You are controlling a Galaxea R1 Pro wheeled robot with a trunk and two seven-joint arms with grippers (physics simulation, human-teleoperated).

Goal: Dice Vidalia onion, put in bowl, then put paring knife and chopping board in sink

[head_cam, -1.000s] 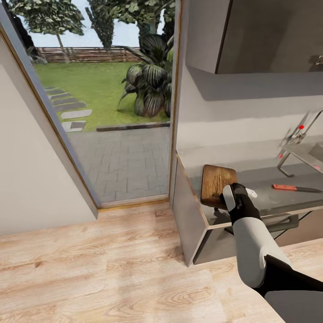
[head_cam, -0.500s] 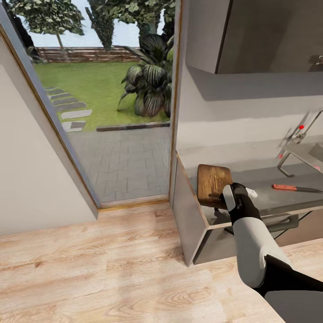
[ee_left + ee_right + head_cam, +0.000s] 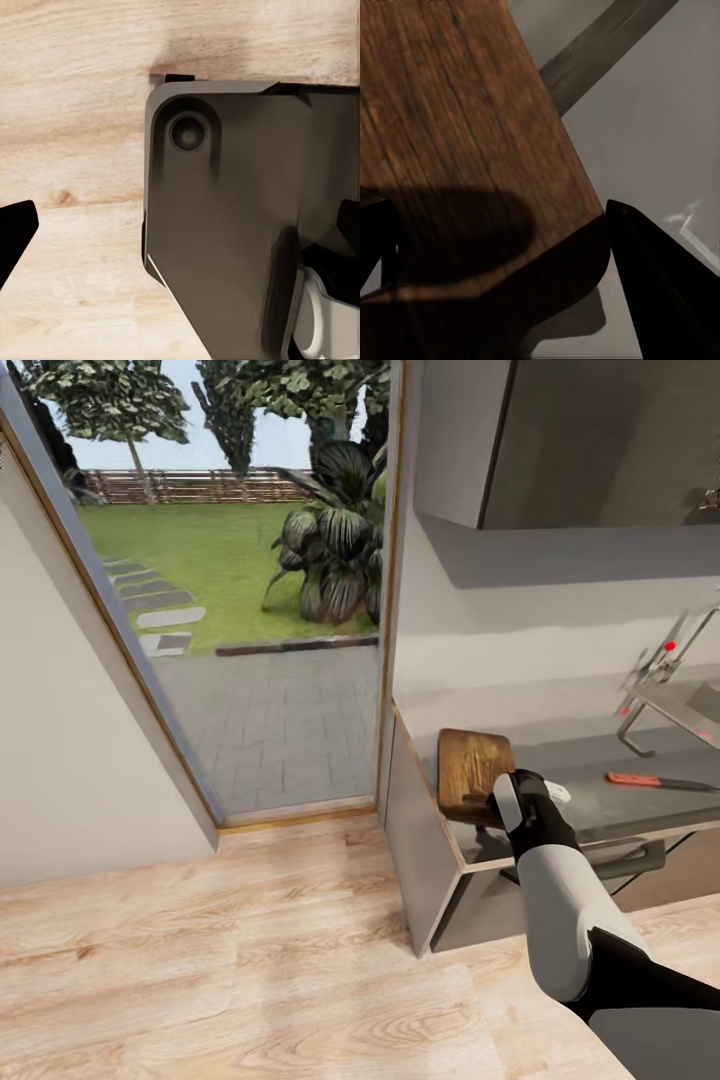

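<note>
On the countertop (image 3: 600, 805), dark-brown grained chopping board (image 3: 473, 772) tilts.

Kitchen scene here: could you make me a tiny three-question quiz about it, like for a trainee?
1. True or false: the paring knife lies on the countertop.
2. Which gripper is at the chopping board? A) left B) right
3. Fill in: the floor is pale ____.

Key: 1 true. 2 B: the right gripper has a finger at each side of the board's near end. 3 wood.
</note>
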